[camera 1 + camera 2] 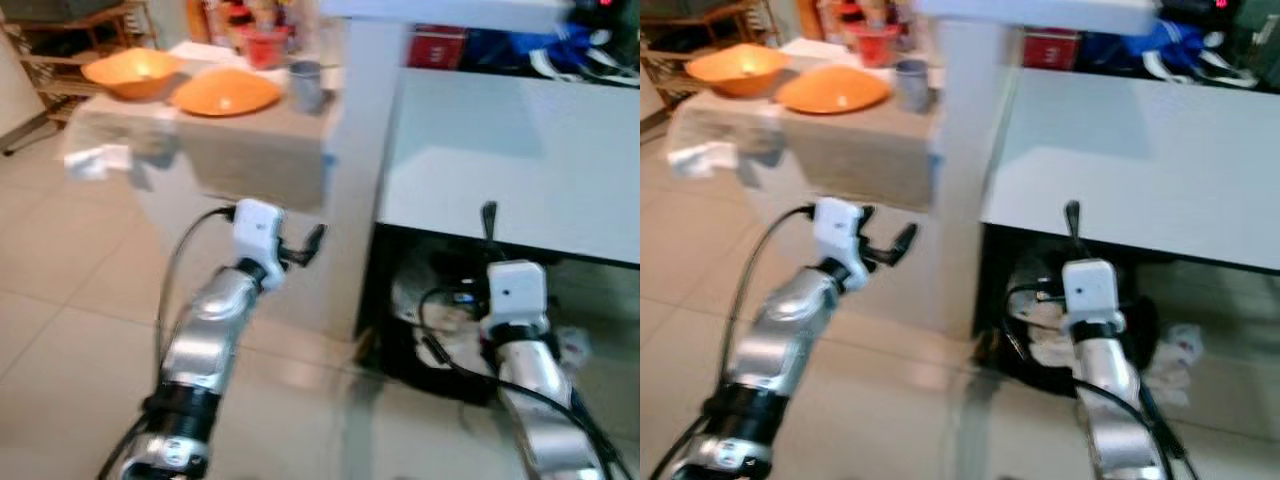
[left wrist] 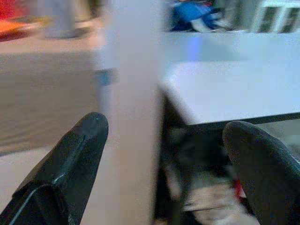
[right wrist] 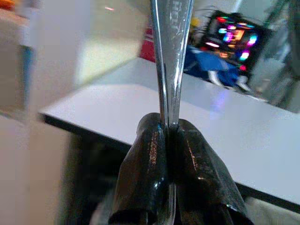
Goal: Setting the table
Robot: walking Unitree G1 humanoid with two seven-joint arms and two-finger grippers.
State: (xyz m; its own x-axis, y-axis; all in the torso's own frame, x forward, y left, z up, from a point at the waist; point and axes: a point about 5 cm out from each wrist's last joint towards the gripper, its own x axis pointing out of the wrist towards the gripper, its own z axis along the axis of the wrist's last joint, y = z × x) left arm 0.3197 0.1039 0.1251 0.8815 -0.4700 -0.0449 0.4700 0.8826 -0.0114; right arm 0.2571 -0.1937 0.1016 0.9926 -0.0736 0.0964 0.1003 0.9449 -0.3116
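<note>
Right claw (image 3: pixel 169 140): my two black fingers are pressed tight on a thin, shiny piece of metal cutlery (image 3: pixel 171 56), gripping it low on its stem so it stands up out of them.
Cutlery: seen edge-on from my wrist, with stamped lettering on the metal; I think it is a knife or a spoon handle, but the blur keeps me from saying which. From my head it reads as a dark sliver (image 1: pixel 488 222) rising above my right wrist, in front of the near edge of the white tabletop (image 1: pixel 520 160).
Left claw (image 1: pixel 306 247): spread open, holding nothing, pointing toward the white post (image 1: pixel 352 180) that stands between the two tabletops. From my left wrist the fingers (image 2: pixel 75 159) sit wide apart with the post between them.
White tabletop: ahead and to my right, its surface bare toward the near edge; blue cloth (image 1: pixel 545 45) and a red box (image 1: pixel 437 47) lie along its far edge.
Left tabletop (image 1: pixel 255 150): covered with a beige cloth, ahead to my left. An orange bowl (image 1: pixel 133 73) sits by its far left corner, an orange plate (image 1: pixel 226 92) just beside it, and a grey cup (image 1: pixel 307 84) near the right edge.
Floor (image 1: pixel 80 300): pale tiles; dark clutter and cables (image 1: pixel 440 320) lie under the white tabletop.
</note>
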